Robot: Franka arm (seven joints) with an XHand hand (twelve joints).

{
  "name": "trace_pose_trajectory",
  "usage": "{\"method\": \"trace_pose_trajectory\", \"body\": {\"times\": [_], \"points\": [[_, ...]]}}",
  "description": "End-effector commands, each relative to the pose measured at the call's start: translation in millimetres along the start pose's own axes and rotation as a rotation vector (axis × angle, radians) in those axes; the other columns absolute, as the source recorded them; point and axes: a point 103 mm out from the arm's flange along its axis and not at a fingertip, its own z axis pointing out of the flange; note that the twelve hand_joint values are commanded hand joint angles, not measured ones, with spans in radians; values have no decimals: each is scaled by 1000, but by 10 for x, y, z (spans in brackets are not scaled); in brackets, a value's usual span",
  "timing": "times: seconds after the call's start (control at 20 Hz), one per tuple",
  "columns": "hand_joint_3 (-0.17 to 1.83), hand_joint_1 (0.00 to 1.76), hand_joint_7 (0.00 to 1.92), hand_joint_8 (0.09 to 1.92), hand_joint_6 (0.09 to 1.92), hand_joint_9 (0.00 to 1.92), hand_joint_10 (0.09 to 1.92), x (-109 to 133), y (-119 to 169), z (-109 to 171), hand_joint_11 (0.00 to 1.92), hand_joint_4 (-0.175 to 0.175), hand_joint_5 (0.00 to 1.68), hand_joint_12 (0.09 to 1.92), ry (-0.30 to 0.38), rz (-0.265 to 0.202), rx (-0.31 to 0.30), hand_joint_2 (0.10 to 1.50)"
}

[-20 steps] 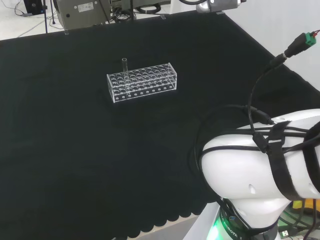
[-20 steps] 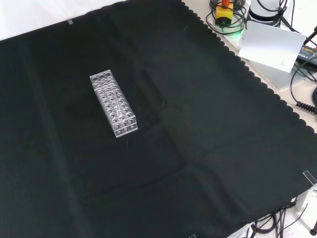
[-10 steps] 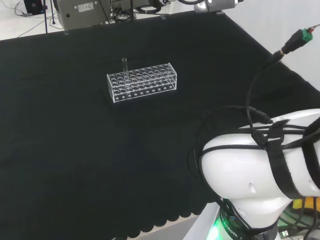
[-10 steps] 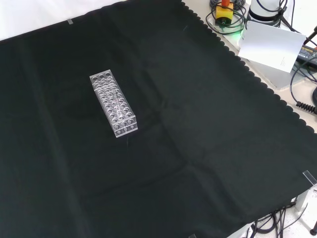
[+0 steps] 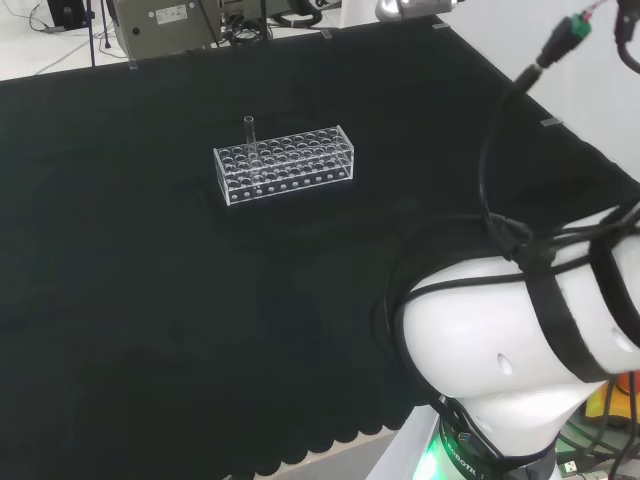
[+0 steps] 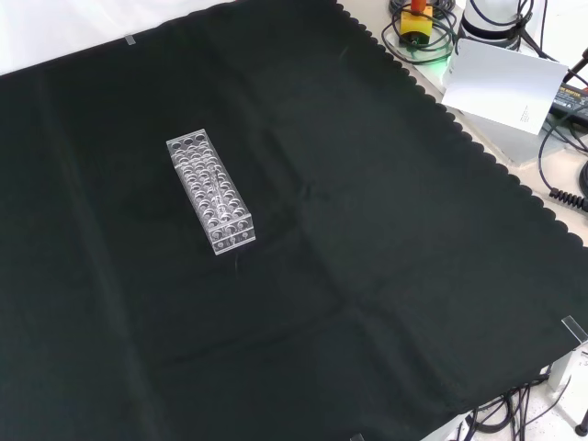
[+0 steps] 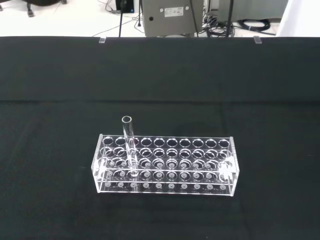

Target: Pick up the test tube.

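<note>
In a clear rack (image 7: 165, 165), an empty clear test tube (image 7: 130, 145) stands upright; the hand's state cannot be told.

You have the arm's big white link (image 5: 500, 350) in the head view: a smooth, rounded, glossy shell with a small dimple on its face. Black straps (image 5: 560, 330) wrap across it, and thin black cables (image 5: 440, 250) loop over its top and down its side. One black cable climbs away from the shell and ends in a green plug (image 5: 578, 20). Under the shell you see a narrower collar (image 5: 470, 455) with a dark band carrying print and a green light (image 5: 432, 465) glowing at its lower edge. The shell's surface shows soft grey reflections.
</note>
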Motion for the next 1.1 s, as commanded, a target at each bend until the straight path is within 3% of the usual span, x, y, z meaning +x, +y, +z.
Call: {"method": "trace_pose_trajectory", "body": {"times": [0.05,0.7,1.1], "points": [[443,716,98,855,87,59,980,-27,627,145,2,-88,214,1586,15,-53,21,848],[488,777,268,904,106,239,967,67,1518,635,115,-116,339,1573,43,-99,132,826],[507,792,354,912,149,310,953,125,1906,1033,149,-124,379,1557,62,-111,211,821]]}}
